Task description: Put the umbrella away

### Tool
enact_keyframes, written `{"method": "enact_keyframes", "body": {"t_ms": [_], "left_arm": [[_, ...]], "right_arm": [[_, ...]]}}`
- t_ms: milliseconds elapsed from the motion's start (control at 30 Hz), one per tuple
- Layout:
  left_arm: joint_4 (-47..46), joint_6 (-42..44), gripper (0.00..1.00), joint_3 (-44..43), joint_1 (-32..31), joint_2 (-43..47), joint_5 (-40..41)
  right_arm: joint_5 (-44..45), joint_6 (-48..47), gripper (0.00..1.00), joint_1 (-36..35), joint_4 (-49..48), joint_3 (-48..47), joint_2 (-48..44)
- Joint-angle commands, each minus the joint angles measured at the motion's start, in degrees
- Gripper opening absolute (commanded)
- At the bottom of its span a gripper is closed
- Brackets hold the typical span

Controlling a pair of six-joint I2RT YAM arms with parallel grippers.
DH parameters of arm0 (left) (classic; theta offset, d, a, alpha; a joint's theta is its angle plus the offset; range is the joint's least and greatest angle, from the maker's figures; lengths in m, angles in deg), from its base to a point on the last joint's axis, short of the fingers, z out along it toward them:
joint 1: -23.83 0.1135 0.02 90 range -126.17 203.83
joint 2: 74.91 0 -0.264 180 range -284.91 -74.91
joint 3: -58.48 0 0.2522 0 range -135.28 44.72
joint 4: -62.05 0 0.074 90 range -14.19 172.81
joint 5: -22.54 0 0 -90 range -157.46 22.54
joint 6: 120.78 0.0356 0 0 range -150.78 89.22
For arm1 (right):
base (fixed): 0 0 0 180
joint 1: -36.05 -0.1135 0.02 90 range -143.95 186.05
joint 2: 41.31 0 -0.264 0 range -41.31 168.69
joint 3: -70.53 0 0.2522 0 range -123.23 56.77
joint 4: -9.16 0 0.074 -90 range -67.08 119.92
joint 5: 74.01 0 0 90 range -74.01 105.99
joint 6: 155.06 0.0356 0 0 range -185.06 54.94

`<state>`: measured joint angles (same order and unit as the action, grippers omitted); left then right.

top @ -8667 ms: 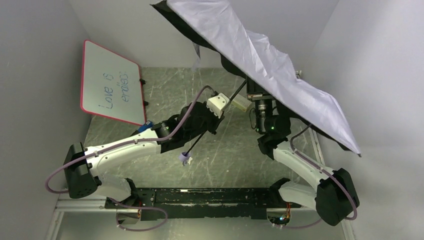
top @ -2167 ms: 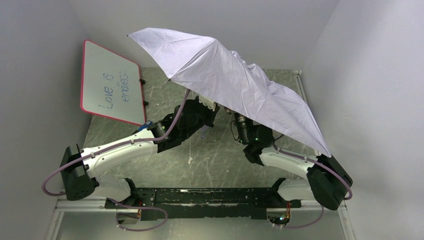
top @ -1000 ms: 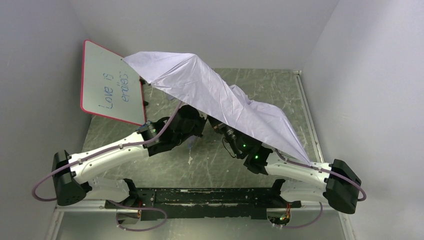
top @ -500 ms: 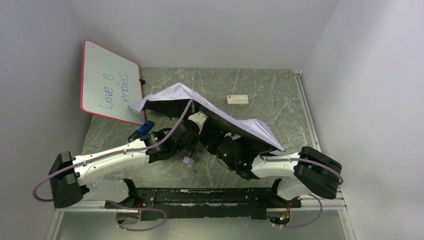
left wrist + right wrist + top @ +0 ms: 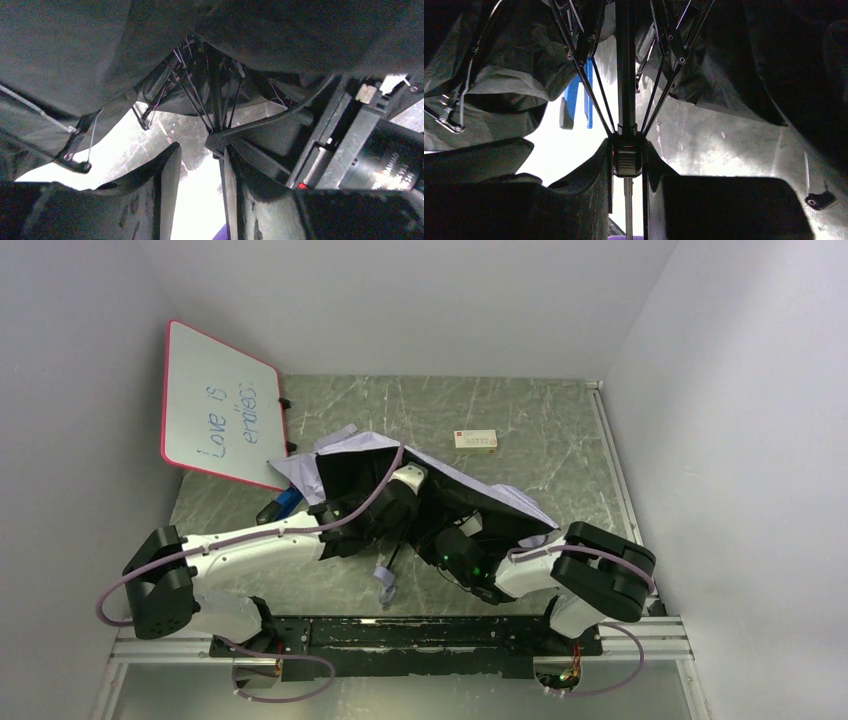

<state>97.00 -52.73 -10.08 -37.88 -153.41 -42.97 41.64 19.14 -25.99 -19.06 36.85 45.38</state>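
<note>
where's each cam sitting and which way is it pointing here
Top external: above and behind the bases, looking down on the table, the collapsed umbrella and both arms.
Left wrist: under the canopy, looking past the left gripper at the ribs; its two fingers show.
Right wrist: under the canopy, looking along the shaft; the right gripper clamps the runner.
Shared: both wrist views show the ribs and dark underside.

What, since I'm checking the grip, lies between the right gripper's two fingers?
The black runner of the umbrella, on its shaft, fills the gap between the fingers of the right gripper; the right wrist view shows it.
</note>
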Motion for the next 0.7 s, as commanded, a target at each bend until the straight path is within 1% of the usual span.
{"method": "enact_keyframes", "body": {"t_ms": [0, 133, 267, 400, 500, 533, 600, 667], "left_arm": [[-0.9, -1.09, 0.41, -0.76, -0.2, 2.26, 0.18], [-0.01, -1.65, 0.45, 0.3, -0.22, 5.25, -3.08], [2.53, -2.98, 0.49, 0.5, -0.25, 10.16, -6.66], [5.36, -4.41, 0.55, 1.34, -0.26, 16.44, -6.75], [8.54, -5.04, 0.54, 0.57, -0.29, 19.95, -5.69], [10.13, -5.13, 0.53, -0.03, -0.26, 21.3, -5.42], [11.45, -4.99, 0.51, -0.9, -0.24, 23.78, -5.02], [11.82, -4.46, 0.51, -1.86, -0.26, 26.13, -3.88]], "right_arm": [[-2.73, 0.19, 0.0, 2.01, -3.54, -0.11, 1.33], [-2.47, -2.28, 0.0, 2.5, -0.81, -2.7, 0.65], [-1.52, -0.18, 0.0, 2.83, -0.49, -1.92, 1.11], [-2.18, 0.56, 0.01, 4.77, -1.5, -1.09, 2.57], [-3.42, 0.4, 0.03, 6.26, -0.87, -1.7, 4.19], [-4.14, 0.42, 0.08, 6.64, -1.0, -1.77, 4.84], [-5.09, 0.2, 0.21, 7.63, -1.19, -1.58, 5.3], [-5.21, -0.41, 0.33, 8.27, -1.08, -1.01, 4.73]]}}
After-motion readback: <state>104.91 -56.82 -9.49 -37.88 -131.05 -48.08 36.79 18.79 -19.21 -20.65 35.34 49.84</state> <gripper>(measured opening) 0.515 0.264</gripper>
